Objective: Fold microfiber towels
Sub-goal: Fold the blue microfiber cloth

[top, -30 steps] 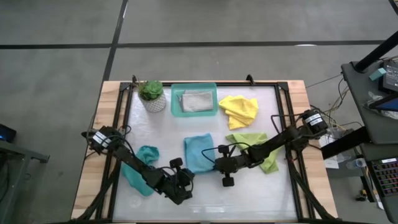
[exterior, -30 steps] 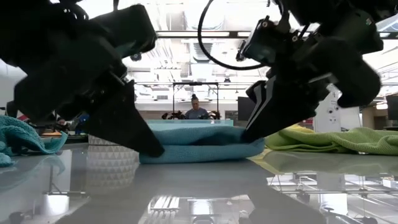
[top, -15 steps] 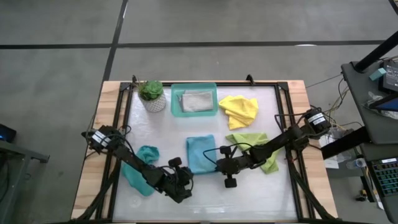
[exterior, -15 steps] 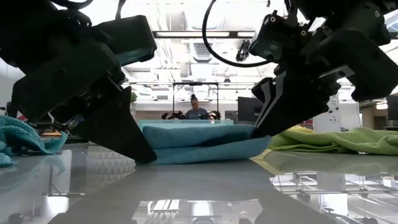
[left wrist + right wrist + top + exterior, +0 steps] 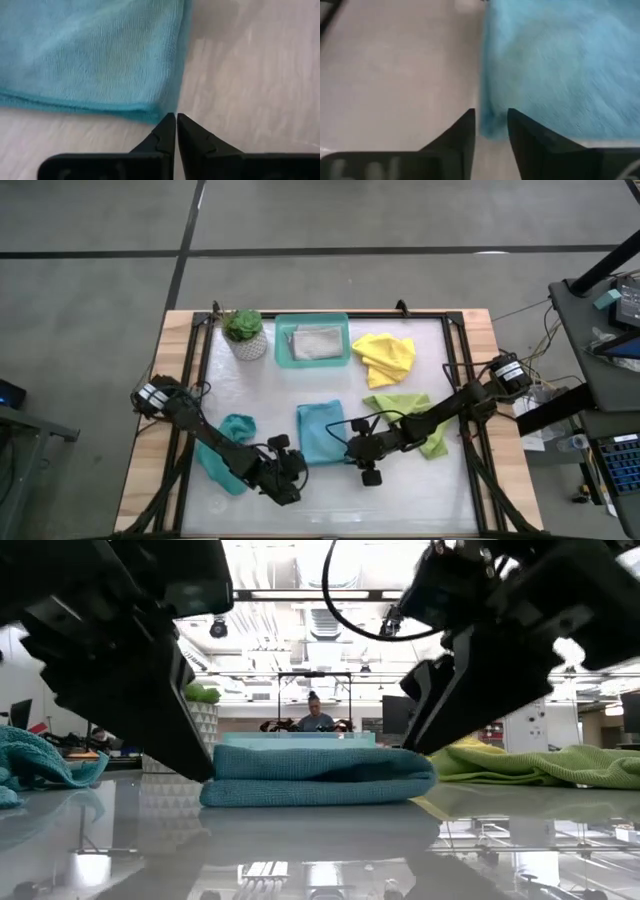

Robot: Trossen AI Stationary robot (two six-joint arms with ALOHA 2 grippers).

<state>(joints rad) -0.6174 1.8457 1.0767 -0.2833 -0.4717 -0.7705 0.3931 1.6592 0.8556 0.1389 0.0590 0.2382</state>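
Grippers sit low at the front of the bench, either side of a folded teal towel (image 5: 319, 432). Left gripper (image 5: 287, 477) is near the front edge, at the towel's front left corner, with its fingers (image 5: 167, 131) pressed together and the thin cloth between them; its tips are pinching the towel's corner. Right gripper (image 5: 352, 451) is at the towel's front right corner, fingers (image 5: 465, 131) a little apart, the cloth's edge lying just ahead of the gap and not pinched. From table height the towel (image 5: 318, 776) lies flat in a neat doubled layer between the two arms. Further left, a second teal towel (image 5: 230, 442) lies crumpled under the left arm. On the right side a lime green towel (image 5: 412, 416) is spread loosely under the right arm. Beyond it, toward the back right, a yellow towel (image 5: 385, 356) lies rumpled. At the back edge a teal tray (image 5: 282, 343) holds a folded grey towel (image 5: 317, 341), with a small potted plant (image 5: 244, 333) beside it.
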